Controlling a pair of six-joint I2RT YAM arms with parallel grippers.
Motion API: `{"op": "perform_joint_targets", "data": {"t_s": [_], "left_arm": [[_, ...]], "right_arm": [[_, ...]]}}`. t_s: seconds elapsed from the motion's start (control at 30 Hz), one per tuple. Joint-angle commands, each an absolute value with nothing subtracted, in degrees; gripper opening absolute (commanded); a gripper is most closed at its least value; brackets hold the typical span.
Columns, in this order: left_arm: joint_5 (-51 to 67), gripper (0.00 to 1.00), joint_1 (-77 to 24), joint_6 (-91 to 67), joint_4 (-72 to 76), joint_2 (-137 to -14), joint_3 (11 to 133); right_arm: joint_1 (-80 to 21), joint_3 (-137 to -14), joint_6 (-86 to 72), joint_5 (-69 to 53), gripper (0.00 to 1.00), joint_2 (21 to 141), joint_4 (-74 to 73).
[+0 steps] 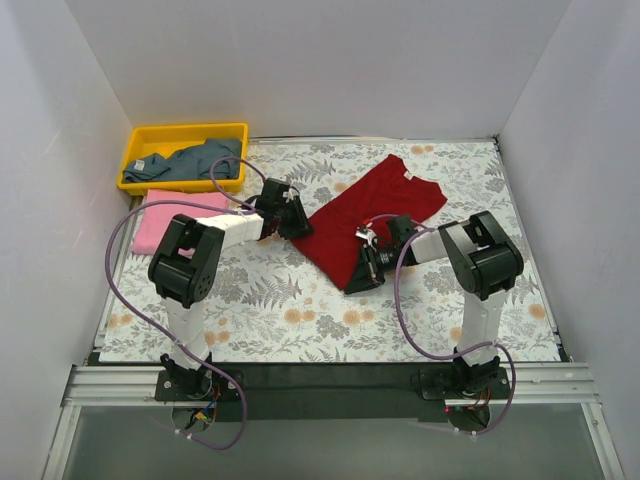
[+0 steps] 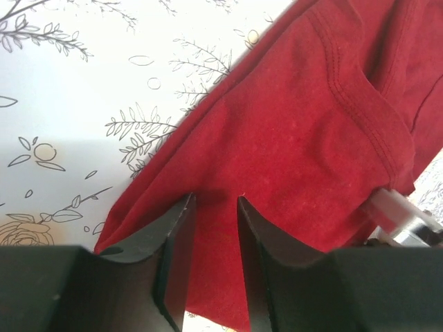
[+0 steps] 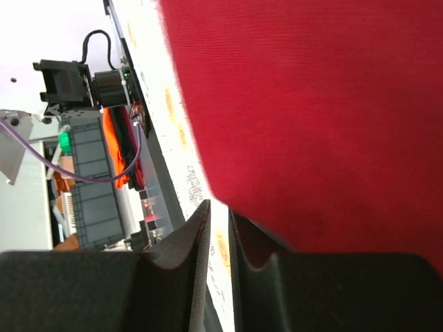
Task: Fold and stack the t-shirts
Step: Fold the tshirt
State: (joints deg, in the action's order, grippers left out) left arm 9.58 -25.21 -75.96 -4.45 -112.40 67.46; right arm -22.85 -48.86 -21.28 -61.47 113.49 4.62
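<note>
The dark red t-shirt [image 1: 372, 212] lies spread slantwise on the middle of the table. My left gripper [image 1: 297, 222] is at its left edge; in the left wrist view the gripper [image 2: 214, 200] stands a little open over the red cloth [image 2: 297, 131], which shows through the gap. My right gripper [image 1: 362, 268] is at the shirt's near edge; in the right wrist view the gripper [image 3: 220, 211] has a narrow gap showing only table, and the red cloth [image 3: 311, 111] lies over the right finger. The pink t-shirt [image 1: 165, 218] lies folded at the left. The blue-grey t-shirt [image 1: 195, 160] lies in the bin.
A yellow plastic bin [image 1: 150, 140] stands at the back left corner. The table wears a floral cloth [image 1: 290, 310]. White walls close in the left, back and right sides. Purple cables loop from both arms.
</note>
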Motion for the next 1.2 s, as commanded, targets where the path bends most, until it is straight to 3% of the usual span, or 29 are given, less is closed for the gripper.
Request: {"op": "perform_joint_targets", "data": {"t_s": [0.0, 0.2, 0.4, 0.67, 0.83, 0.97, 1.17], "left_arm": [[7.65, 0.34, -25.31, -74.88, -6.59, -109.79, 68.03], [5.37, 0.52, -25.31, -74.0, -7.64, -99.59, 69.25], [0.71, 0.58, -24.17, -72.86, -15.2, -92.38, 70.49], [-6.68, 0.68, -23.29, -68.21, -15.82, -79.12, 54.52], [-9.66, 0.77, -23.12, -67.41, -16.09, -68.75, 45.98], [-13.44, 0.77, -23.03, -66.27, -14.77, -60.84, 40.27], [-13.45, 0.77, -23.03, -66.01, -12.66, -61.25, 39.2]], "right_arm": [[-24.16, -50.35, -19.95, -62.4, 0.2, 106.73, 4.14], [-25.49, -59.22, -22.67, -61.96, 0.21, 103.96, 4.48], [-26.98, -71.0, -25.75, -61.44, 0.2, 114.05, 7.56], [-27.07, -76.55, -23.73, -58.45, 0.18, 127.95, 7.82], [-25.58, -74.01, -21.01, -56.07, 0.17, 129.11, 7.65], [-25.84, -74.18, -21.79, -56.78, 0.17, 125.87, 7.65], [-30.13, -76.2, -23.56, -58.54, 0.18, 121.73, 7.82]]}}
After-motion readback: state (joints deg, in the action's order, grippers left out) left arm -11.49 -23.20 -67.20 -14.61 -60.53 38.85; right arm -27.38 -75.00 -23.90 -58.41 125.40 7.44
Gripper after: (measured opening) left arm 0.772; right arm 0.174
